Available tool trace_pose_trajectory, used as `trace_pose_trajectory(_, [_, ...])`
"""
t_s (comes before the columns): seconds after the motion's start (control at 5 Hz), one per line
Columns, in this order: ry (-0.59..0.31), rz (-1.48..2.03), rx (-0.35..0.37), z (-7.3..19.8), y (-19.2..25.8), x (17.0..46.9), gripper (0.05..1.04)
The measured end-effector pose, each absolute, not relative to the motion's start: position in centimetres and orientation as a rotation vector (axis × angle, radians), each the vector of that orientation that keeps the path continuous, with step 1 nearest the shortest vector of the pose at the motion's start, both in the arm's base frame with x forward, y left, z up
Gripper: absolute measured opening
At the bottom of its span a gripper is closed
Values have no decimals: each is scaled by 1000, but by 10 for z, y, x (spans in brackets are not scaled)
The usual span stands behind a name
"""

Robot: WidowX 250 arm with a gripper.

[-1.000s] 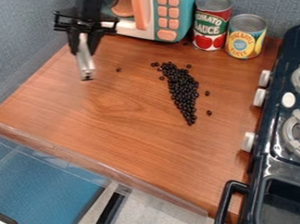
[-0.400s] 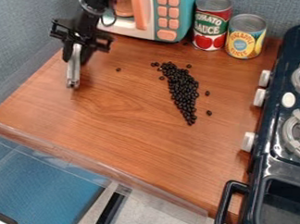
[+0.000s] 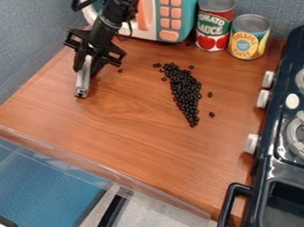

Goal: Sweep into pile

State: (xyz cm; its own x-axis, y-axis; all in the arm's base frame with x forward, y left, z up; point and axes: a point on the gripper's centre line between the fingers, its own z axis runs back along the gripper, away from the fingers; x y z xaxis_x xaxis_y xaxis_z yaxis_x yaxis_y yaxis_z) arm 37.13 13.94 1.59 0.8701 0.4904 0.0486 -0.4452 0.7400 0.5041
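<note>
From where I stand, I see the black gripper [image 3: 88, 67] over the far left part of the wooden counter [image 3: 124, 135]. Its jaws are closed on a narrow silvery tool [image 3: 83, 80], which points down towards the wood; whether its end touches the surface, I cannot tell. I suppose that this tool is for the sweeping.

The black beans [image 3: 186, 93] lie near the middle of the counter, well apart from the tool. In my judgement the work is for the most part done, but it is not finished. Most of the beans are already together, though in a long and thin shape, wider in its upper part and narrow at the end nearer to me, so it is not quite a round pile.

What is left are the few strays. One bean [image 3: 120, 70] lies alone between the gripper and the group. Two others, an upper bean [image 3: 210, 94] and a lower bean [image 3: 211, 114], are on the side of the toy stove [image 3: 260, 177]. A few more sit loosely around the far end. These should still be brought in, and the long tail made shorter.
</note>
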Motion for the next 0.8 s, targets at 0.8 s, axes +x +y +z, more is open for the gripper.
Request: trace_pose_trajectory(0.8, [94,520,475,15,103,393,354])
